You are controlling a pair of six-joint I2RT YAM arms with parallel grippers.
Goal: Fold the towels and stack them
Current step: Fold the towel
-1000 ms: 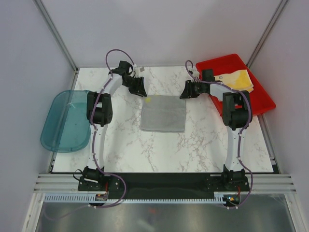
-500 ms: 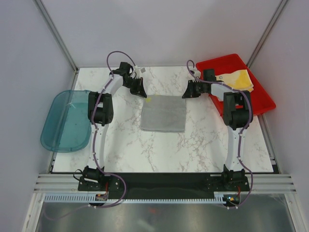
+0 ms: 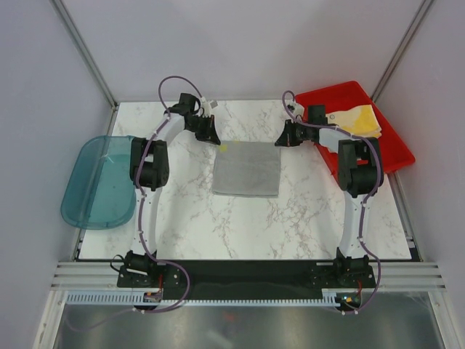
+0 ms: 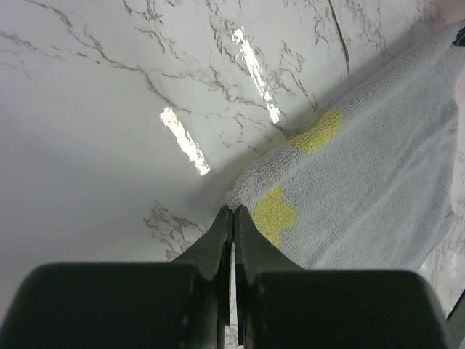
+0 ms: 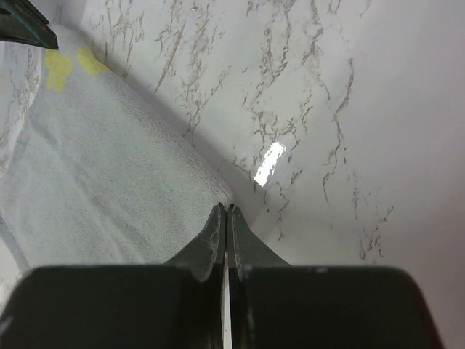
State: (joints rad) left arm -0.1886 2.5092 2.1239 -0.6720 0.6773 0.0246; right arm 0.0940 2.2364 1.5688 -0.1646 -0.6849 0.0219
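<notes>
Where pinched, terry towel (image 3: 246,169) lies rectangular.

A white, grey-veined marble tabletop (image 3: 240,225) is pictured with a pale grey towel (image 3: 247,169) spread flat near its middle, a yellow patch shown at the towel's far left corner. A red tray (image 3: 341,93) is set on the far right corner, and a teal tub (image 3: 94,182) is placed at the left edge.

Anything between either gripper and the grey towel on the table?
Nothing visible. The left gripper and the right gripper are each shut on a far corner of the towel, with only bare table around them.
</notes>
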